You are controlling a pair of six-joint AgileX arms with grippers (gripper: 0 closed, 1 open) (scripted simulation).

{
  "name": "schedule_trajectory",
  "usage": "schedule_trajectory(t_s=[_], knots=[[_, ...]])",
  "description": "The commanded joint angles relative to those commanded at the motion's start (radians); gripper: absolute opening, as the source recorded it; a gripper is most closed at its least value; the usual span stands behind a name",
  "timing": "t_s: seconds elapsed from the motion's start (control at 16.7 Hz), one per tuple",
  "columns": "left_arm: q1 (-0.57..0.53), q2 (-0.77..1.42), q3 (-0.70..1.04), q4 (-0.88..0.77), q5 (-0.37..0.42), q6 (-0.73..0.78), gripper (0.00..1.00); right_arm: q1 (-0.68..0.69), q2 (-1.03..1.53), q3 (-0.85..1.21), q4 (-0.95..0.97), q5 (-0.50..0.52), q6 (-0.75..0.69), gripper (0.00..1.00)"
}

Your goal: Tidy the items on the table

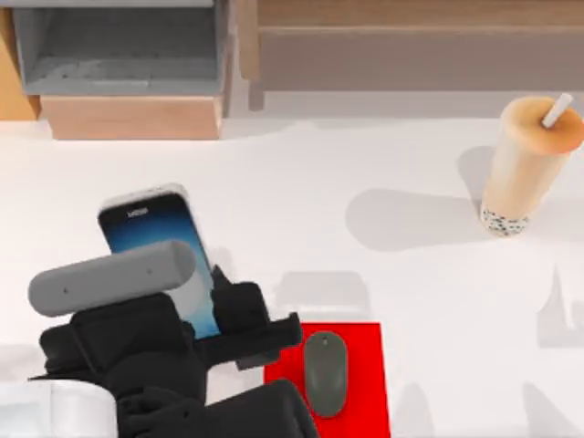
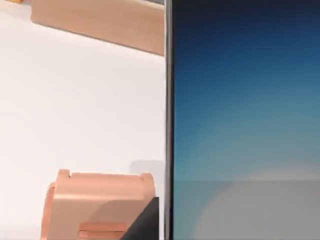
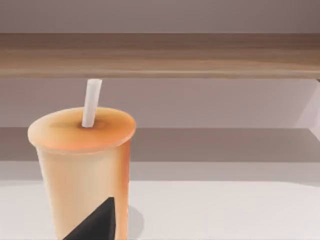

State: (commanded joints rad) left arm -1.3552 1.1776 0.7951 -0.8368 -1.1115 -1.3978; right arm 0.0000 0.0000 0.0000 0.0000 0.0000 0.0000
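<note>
Left end effector (image 1: pixel 214 315) grasping smartphone (image 1: pixel 160 246), lifted at table (image 1: pixel 319 201) left, above phone stand (image 2: pixel 97 207). Mouse (image 1: pixel 326 370) on red pad (image 1: pixel 360 365); bubble-tea cup (image 1: pixel 525 169) untouched far right.

In the top view, the lower part of the smartphone (image 1: pixel 155 251) is covered by the left arm, so the left claw's grip on it cannot be made out. The red pad (image 1: pixel 360 365) is cut off by the bottom edge. In the left wrist view, the phone stand (image 2: pixel 97 205) is cropped below. The bubble-tea cup (image 3: pixel 82 170) is cropped at its base in the right wrist view.
</note>
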Motion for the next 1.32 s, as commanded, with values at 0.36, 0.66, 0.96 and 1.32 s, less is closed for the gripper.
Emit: schedule_trajectory(t_s=[0.36, 0.66, 0.96, 1.32], knots=[[0.141, 0.033, -0.116, 0.033, 0.018, 0.111, 0.00, 0.000, 0.000, 0.000, 0.000, 0.000, 0.000, 1.00], [0.141, 0.033, -0.116, 0.033, 0.018, 0.111, 0.08, 0.000, 0.000, 0.000, 0.000, 0.000, 0.000, 1.00], [0.141, 0.033, -0.116, 0.033, 0.018, 0.111, 0.45, 0.000, 0.000, 0.000, 0.000, 0.000, 0.000, 1.00], [0.141, 0.033, -0.116, 0.033, 0.018, 0.111, 0.90, 0.000, 0.000, 0.000, 0.000, 0.000, 0.000, 1.00]])
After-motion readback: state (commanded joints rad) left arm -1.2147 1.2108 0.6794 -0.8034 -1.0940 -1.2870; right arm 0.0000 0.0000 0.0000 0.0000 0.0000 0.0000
